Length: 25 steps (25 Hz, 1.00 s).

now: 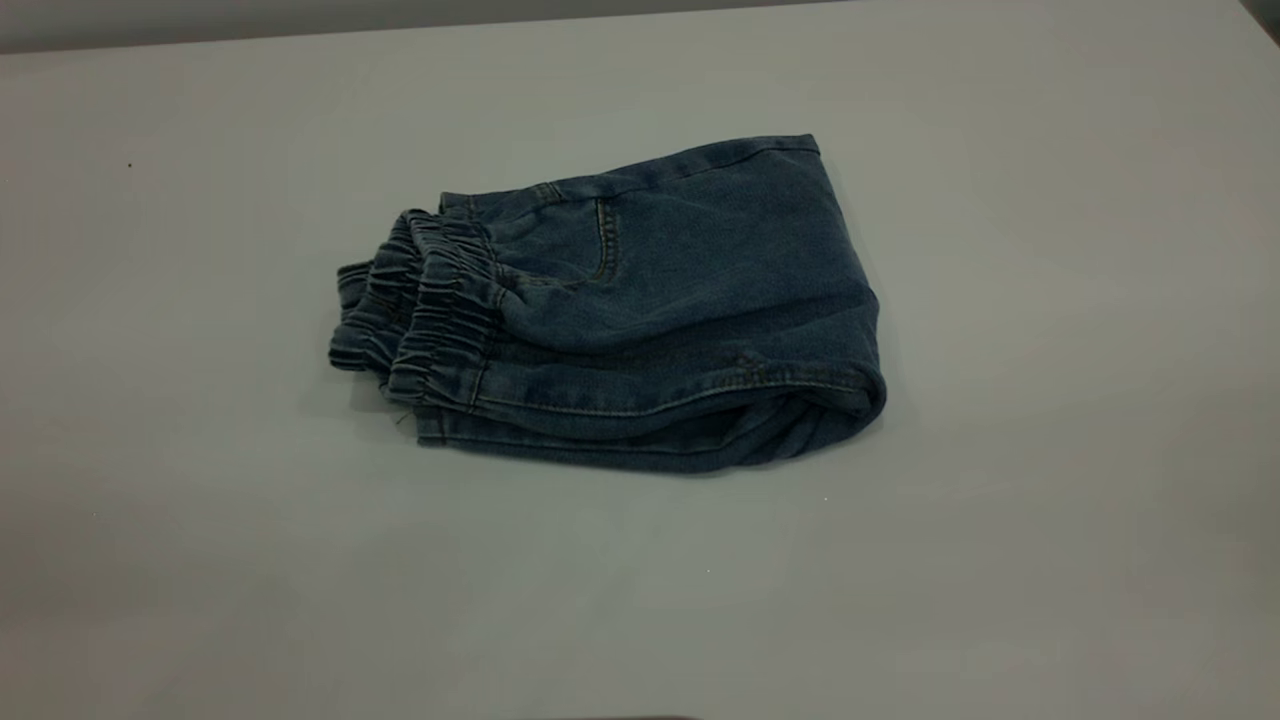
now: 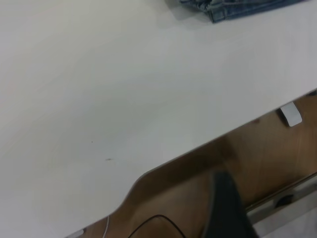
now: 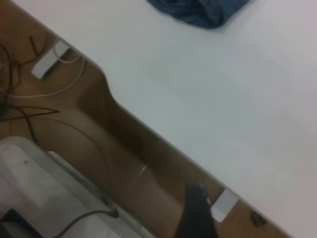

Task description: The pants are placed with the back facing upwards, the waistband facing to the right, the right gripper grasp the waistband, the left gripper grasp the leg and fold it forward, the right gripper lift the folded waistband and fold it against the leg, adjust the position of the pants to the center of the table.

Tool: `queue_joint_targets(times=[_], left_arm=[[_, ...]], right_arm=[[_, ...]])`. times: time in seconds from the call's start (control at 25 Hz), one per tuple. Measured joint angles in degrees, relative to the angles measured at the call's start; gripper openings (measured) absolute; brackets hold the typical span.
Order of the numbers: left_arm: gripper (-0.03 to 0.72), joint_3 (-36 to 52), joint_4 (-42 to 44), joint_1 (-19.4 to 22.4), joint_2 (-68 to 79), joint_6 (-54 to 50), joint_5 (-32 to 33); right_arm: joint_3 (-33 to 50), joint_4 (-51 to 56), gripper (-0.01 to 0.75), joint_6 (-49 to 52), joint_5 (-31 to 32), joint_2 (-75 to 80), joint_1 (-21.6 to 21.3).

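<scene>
The pants lie folded into a compact blue denim bundle near the middle of the white table. The gathered waistband sits on top at the bundle's left end, and the folded edge is at the right. Neither gripper shows in the exterior view. In the left wrist view my left gripper is a single dark tip held off the table edge, over the floor, with a corner of the pants far off. My right gripper is likewise one dark tip beyond the table edge, far from the pants. Both hold nothing.
The table's edge has a curved cut-out. Brown flooring lies below it, with cables and a white power strip. Small white blocks sit under the table rim.
</scene>
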Motion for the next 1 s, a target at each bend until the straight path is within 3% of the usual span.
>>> queue_joint_targets(times=[0.68, 0.8, 1.0], left_arm=[[0.391, 0.1, 0.1, 0.0, 0.0, 0.3, -0.2], [0.391, 0.1, 0.1, 2.3, 0.0, 0.3, -0.2], [0.391, 0.1, 0.1, 11.4, 0.0, 0.3, -0.3]], right_arm=[[0.0, -0.1, 0.475, 0.0, 0.0, -0.6, -0.3], [0.1, 0.6, 0.475, 0.0, 0.0, -1.5, -4.1], [0.1, 1.1, 0.475, 0.0, 0.0, -4.2, -18.2]])
